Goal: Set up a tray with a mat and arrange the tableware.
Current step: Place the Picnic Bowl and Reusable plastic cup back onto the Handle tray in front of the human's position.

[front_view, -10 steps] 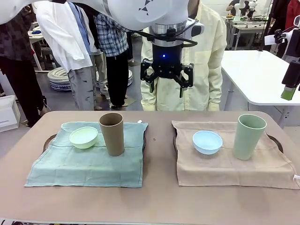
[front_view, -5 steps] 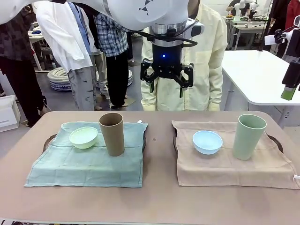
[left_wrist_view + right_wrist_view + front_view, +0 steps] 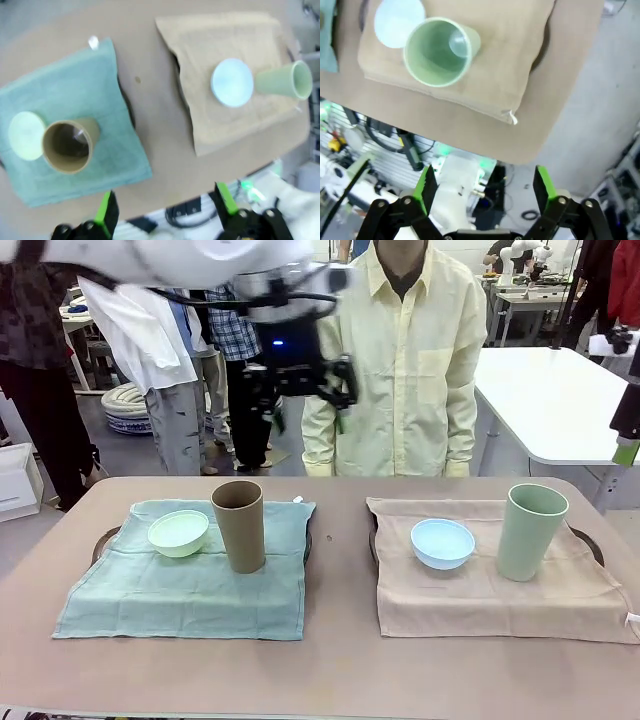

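Note:
On the left, a green mat [image 3: 185, 570] covers a tray [image 3: 103, 540] and carries a mint green bowl [image 3: 179, 532] and a brown cup [image 3: 238, 525]. To the right, a tan mat [image 3: 490, 585] over a second tray [image 3: 592, 543] holds a light blue bowl [image 3: 442, 542] and a pale green cup [image 3: 532, 530]. My left gripper [image 3: 303, 418] hangs open high above the table's near side, blurred. Its wrist view looks down on the brown cup [image 3: 67, 145] and blue bowl [image 3: 231, 82]. My right gripper [image 3: 485, 185] is open above the table's near edge.
A person in a pale yellow shirt [image 3: 415, 360] stands at the far side of the table. Other people stand behind at the left. A white table [image 3: 560, 400] is at the back right. Bare tabletop [image 3: 340, 570] lies between the two mats.
My left gripper has swung toward the picture's left and is blurred by motion. The bowls, cups and mats have not moved.

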Controlling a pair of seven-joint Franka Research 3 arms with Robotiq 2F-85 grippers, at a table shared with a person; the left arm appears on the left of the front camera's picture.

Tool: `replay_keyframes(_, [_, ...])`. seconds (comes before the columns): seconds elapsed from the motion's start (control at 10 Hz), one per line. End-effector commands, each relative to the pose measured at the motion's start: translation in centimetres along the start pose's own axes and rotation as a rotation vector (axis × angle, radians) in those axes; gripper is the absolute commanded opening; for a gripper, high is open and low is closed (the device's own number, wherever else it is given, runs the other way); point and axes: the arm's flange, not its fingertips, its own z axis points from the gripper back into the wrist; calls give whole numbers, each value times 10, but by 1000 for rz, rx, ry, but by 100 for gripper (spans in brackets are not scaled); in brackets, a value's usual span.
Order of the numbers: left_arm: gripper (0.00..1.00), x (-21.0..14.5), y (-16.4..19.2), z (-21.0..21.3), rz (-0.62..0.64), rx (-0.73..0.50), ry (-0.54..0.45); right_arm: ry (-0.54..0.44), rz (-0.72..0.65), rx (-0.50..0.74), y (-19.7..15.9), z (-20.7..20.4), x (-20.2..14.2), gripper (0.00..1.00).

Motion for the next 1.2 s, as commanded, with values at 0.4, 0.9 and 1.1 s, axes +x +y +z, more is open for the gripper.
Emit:
replay_keyframes(0.4, [100, -68, 158, 54, 132, -361, 49, -176, -81, 541, -72, 30, -49, 100])
replay_keyframes(0.9, [100, -77, 214, 71, 145, -450, 84, -187, -96, 566, -88, 13, -69, 100])
replay_keyframes(1.1, [100, -77, 214, 71, 145, -450, 84, -209, -139, 662, -100, 24, -73, 100])
